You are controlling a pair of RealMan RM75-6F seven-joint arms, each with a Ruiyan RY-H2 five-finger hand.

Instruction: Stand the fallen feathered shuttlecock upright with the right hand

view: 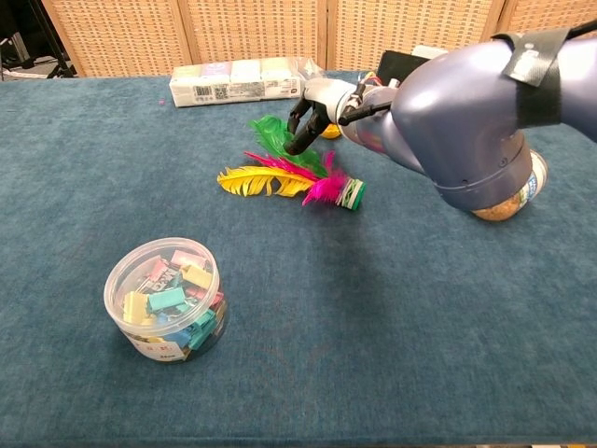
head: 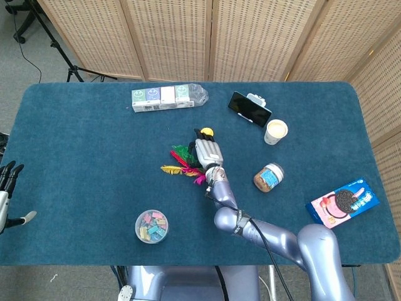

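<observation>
Because the shuttlecock (view: pixel 312 183) lies flat, base toward us, our right hand (view: pixel 308 117) hovers over its green feather, fingers curled, holding nothing. Our left hand (head: pixel 6 191) waits at the table (head: pixel 75 163) edge, fingers apart.

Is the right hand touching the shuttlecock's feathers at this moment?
Cannot tell. In the chest view the right hand has its fingertips at the green feather of the shuttlecock, but neither view plainly shows contact or a gap.
</observation>
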